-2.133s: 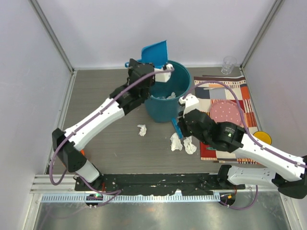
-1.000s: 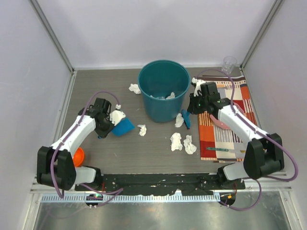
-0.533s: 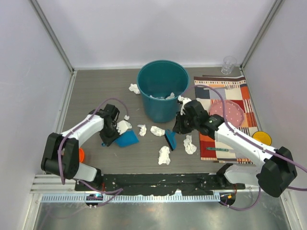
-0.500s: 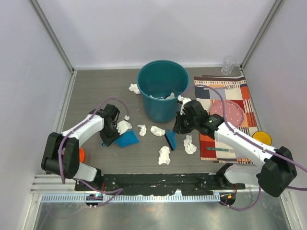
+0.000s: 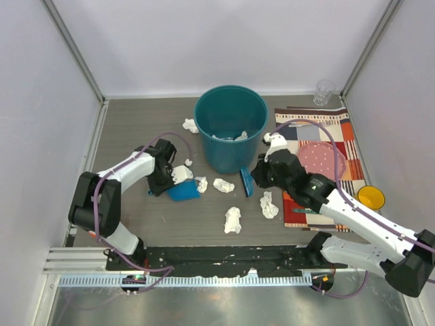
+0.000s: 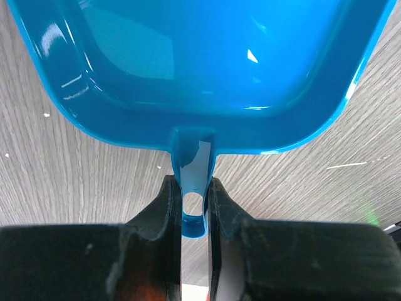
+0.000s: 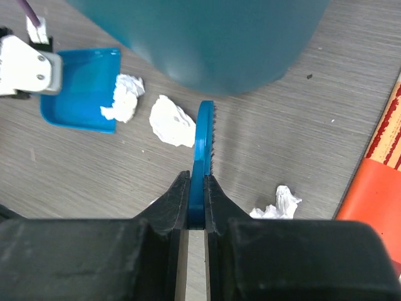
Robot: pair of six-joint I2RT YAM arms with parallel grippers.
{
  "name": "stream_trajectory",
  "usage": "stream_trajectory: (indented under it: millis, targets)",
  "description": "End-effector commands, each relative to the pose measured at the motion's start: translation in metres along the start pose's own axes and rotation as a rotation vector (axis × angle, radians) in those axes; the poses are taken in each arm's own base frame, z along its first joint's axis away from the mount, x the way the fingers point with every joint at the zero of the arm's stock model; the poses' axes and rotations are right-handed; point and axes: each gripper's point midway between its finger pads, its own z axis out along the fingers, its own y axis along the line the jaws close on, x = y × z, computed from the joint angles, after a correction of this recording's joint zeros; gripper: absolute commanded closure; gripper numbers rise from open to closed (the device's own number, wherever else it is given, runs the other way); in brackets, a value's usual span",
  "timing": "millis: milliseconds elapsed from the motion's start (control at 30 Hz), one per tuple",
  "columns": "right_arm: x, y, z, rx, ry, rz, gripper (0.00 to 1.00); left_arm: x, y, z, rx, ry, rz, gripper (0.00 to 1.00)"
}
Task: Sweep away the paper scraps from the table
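On the dark table (image 5: 136, 129), white paper scraps lie at the dustpan's edge (image 5: 201, 184), beside the brush (image 5: 223, 185), nearer the front (image 5: 232, 219), by the placemat (image 5: 269, 205) and left of the bin (image 5: 190, 125). My left gripper (image 5: 165, 178) is shut on the handle of a blue dustpan (image 5: 182, 191), which lies flat on the table and is empty (image 6: 200, 63). My right gripper (image 5: 262, 175) is shut on a blue brush (image 5: 245, 182), held just right of one scrap (image 7: 170, 122). Two more scraps show in the right wrist view, one at the dustpan (image 7: 124, 97) and one at the right (image 7: 279, 202).
A teal bin (image 5: 230, 129) with scraps inside stands behind the brush. A striped placemat (image 5: 319, 136) on the right carries a pink plate (image 5: 323, 159). A yellow bowl (image 5: 371, 197) and a glass (image 5: 324, 92) stand by the right wall.
The left gripper has slid the dustpan to the right, up to a scrap. The right gripper has drawn the brush back to the right of the middle scrap, near the bin.
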Motion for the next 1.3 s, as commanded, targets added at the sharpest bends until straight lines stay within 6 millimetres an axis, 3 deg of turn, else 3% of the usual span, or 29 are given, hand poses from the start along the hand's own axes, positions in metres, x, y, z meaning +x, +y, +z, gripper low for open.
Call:
stream_trajectory:
  millis: [0,267,333,500,700,900,967,1000,1133,1267]
  targets:
    - [-0.001,0.002,0.019,0.047,-0.096,-0.076,0.99,-0.014,0.006,-0.003,-0.030,-0.014,0.092,1.00]
    - [0.024,0.013,0.062,0.144,0.012,-0.408,0.99,-0.034,0.001,-0.002,-0.031,-0.055,0.144,1.00]
    - [0.021,0.023,0.068,0.140,0.035,-0.436,0.99,-0.036,-0.001,-0.001,-0.025,-0.057,0.145,1.00]
    - [0.030,0.071,0.089,0.006,0.070,-0.366,0.99,-0.041,-0.006,0.002,-0.008,-0.071,0.135,1.00]
    - [0.014,0.136,0.094,-0.171,-0.033,-0.128,0.99,-0.040,-0.008,0.012,0.006,-0.048,0.085,1.00]
    - [0.006,0.187,0.097,-0.299,-0.084,-0.132,0.99,-0.052,-0.008,0.012,0.002,-0.102,0.060,1.00]
    - [0.011,0.192,0.098,-0.302,-0.064,-0.160,0.99,-0.056,-0.006,0.009,-0.014,-0.130,0.034,1.00]
    - [0.004,0.197,0.095,-0.311,-0.081,-0.166,0.99,-0.060,-0.004,0.009,-0.028,-0.150,0.034,1.00]
    - [-0.003,0.190,0.080,-0.280,-0.092,-0.176,0.99,-0.058,0.000,0.013,-0.033,-0.178,-0.001,1.00]
    - [-0.023,0.158,0.053,-0.153,-0.145,-0.181,0.99,-0.056,0.003,0.008,-0.004,-0.230,-0.056,1.00]
